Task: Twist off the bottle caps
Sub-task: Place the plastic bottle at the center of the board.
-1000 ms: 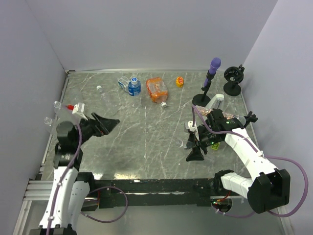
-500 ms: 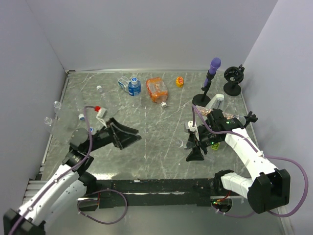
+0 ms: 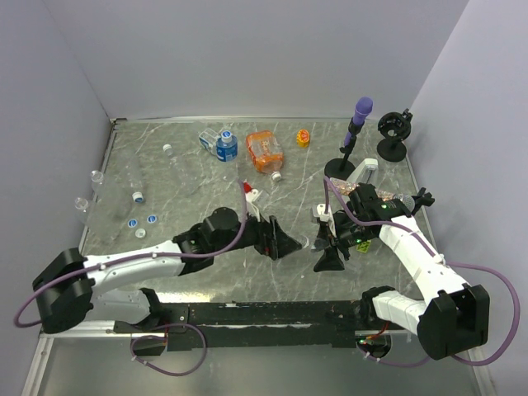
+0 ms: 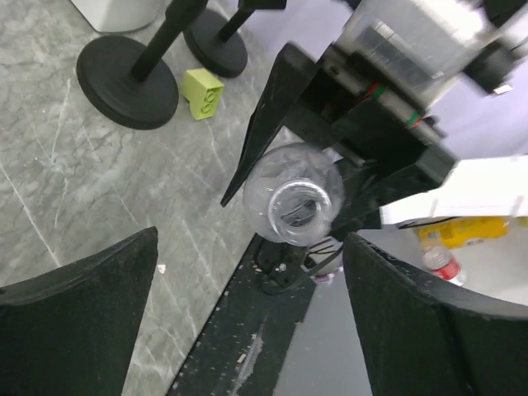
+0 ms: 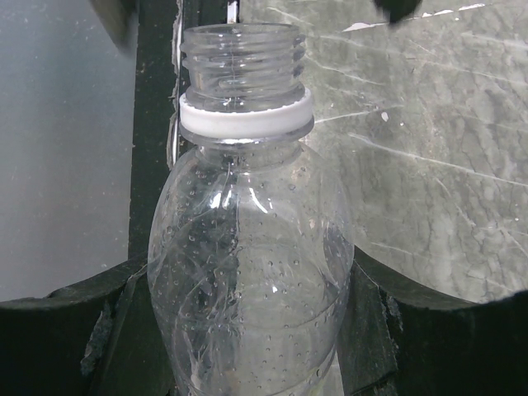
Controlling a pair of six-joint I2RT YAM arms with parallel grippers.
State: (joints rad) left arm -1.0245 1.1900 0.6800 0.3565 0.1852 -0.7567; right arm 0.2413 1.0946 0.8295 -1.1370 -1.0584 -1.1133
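My right gripper (image 3: 328, 244) is shut on a clear bottle (image 5: 247, 272) and holds it level, neck pointing left. Its threaded mouth (image 5: 242, 51) is bare above a white collar ring (image 5: 246, 118); no cap sits on it. My left gripper (image 3: 285, 242) is stretched across the table, open, its fingers just left of that bottle's mouth (image 4: 297, 204), which faces the left wrist camera. Loose bottle caps lie at the left: blue ones (image 3: 138, 196) (image 3: 151, 219) and a white one (image 3: 140, 233).
Two clear bottles (image 3: 132, 177) (image 3: 177, 161) lie at the far left. A blue-labelled bottle (image 3: 224, 145) and an orange bottle (image 3: 264, 151) lie at the back. The purple-topped stand (image 3: 356, 124) and a black stand (image 3: 393, 136) rise at the back right. A green brick (image 4: 202, 92) lies by their bases.
My left arm has swung from the table's left side across to the right, staying open, and now faces the bottle's mouth. The right arm and its bottle have not moved.
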